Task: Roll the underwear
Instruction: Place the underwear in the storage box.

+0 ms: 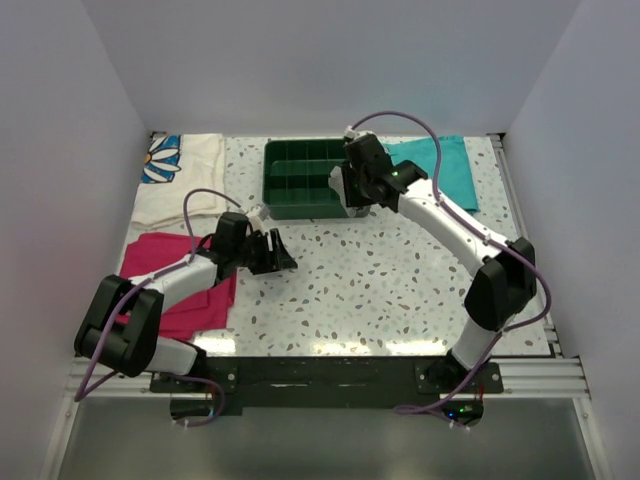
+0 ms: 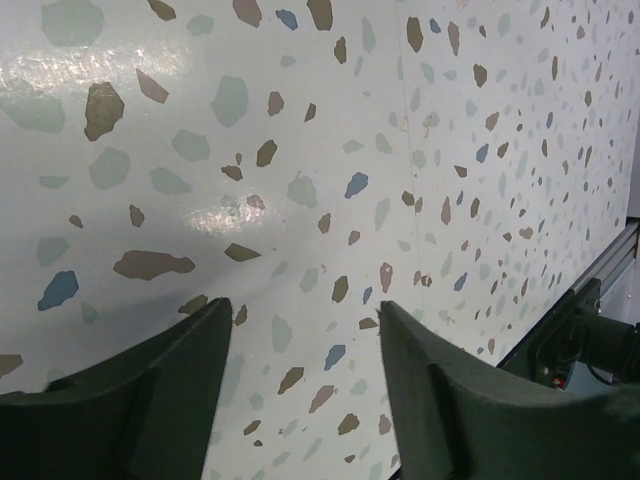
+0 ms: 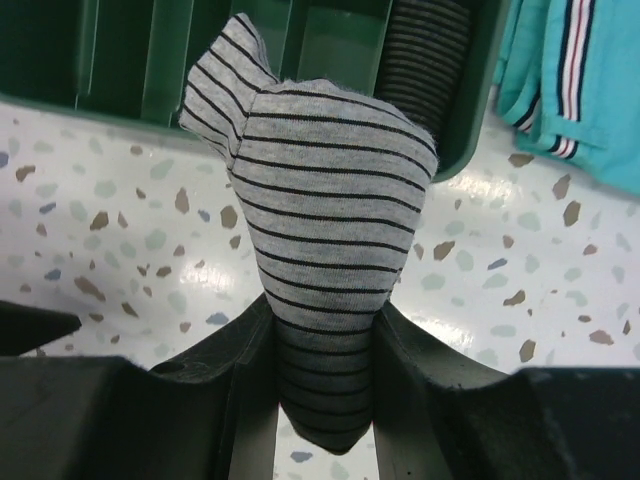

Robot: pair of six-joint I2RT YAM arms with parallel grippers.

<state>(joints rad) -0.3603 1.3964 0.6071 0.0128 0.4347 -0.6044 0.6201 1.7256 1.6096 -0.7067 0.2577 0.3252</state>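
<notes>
The speckled tabletop (image 1: pixel 380 280) carries four things. A green tray (image 1: pixel 268 180) with compartments sits at the middle of the far edge. Teal shorts (image 1: pixel 455 170) lie flat at the far right corner, near the tray. A white cloth (image 1: pixel 195 165) with a blue flower print covers the far left corner. A magenta cloth (image 1: pixel 150 252) lies rumpled along the left edge, toward the near corner.
</notes>
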